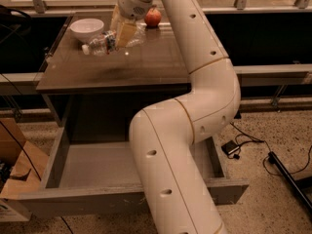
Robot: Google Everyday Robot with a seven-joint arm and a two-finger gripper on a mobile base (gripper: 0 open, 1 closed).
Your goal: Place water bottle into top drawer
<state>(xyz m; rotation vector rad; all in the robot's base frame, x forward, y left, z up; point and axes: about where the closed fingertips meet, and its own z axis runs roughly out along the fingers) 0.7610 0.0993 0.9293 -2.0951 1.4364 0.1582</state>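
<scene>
Crinkled plastic could slip: my end effector (123,34), upper left, clamps the water bottle (100,45), far from the top drawer (97,167).

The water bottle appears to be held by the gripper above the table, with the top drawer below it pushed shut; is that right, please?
Not quite: the top drawer is pulled open, not shut, as the camera view shows. The rest holds: the gripper grips the water bottle above the table.
</scene>
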